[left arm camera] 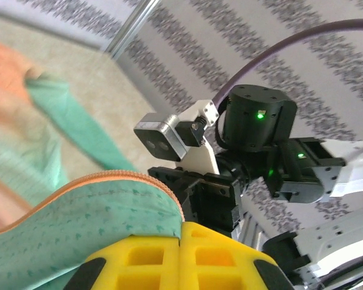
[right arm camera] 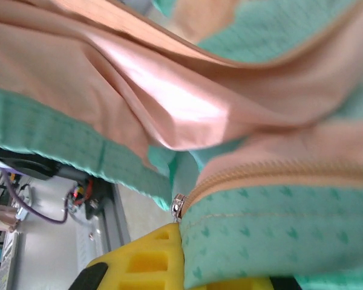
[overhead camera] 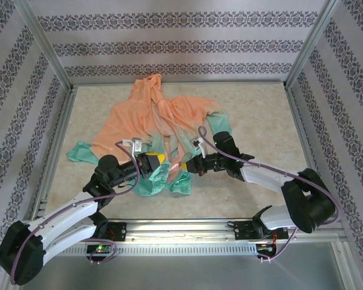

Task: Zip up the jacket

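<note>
Surroundings: pale mottled bench (overhead camera: 260, 115) is enclosed by damask-striped walls (overhead camera: 181, 45) and metal posts.
Garment: jacket (overhead camera: 148, 115) is spread mid-bench, hood far, mint hem near and bunched.
Left side: left pincer (overhead camera: 158, 162) is clamped on the mint hem edge.
Right side: right pincer (overhead camera: 191, 164) is clamped on hem beside the zipper slider (right arm camera: 178, 207).
Cabling: purple cable (left arm camera: 278, 45) is looped over the right arm.

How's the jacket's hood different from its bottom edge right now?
The hood is orange; the bottom edge is mint green. The hood lies on the table, untouched; the bottom edge is bunched, pinched by the left gripper and right gripper. Both belong to one thin jacket.
</note>
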